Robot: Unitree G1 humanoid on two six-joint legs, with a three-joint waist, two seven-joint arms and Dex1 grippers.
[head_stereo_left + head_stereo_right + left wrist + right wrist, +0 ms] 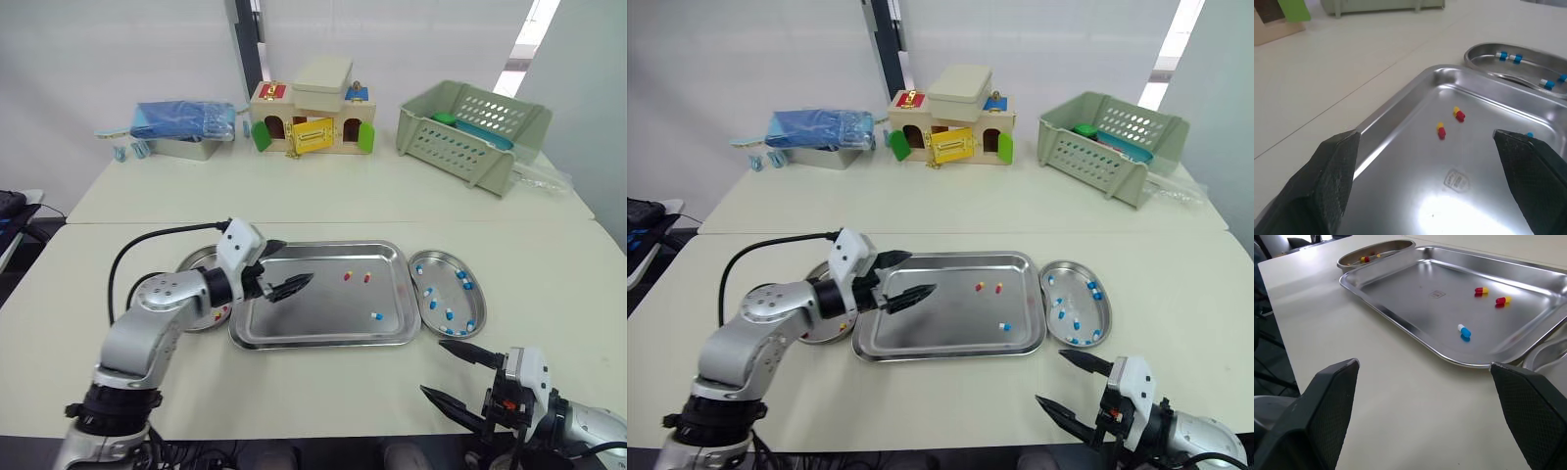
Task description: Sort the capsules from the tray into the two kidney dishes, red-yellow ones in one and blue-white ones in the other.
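Nearest me the right gripper [431,365] sits spread open short of the tray [323,338], while the left gripper [298,260], open too over the tray's left end, should reach for the two red-yellow capsules [357,277] just past the middle, pinching only one, low and square

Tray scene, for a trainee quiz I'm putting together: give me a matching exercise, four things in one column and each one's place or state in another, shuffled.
Things:
1. left gripper
2. right gripper
3. right-hand kidney dish
4. lone blue-white capsule

Places or states:
A. lying in the tray, near its right edge
B. open, over the tray's left part
C. open, over the table in front of the tray
D. holding several blue-white capsules

Pairs: 1-B, 2-C, 3-D, 4-A
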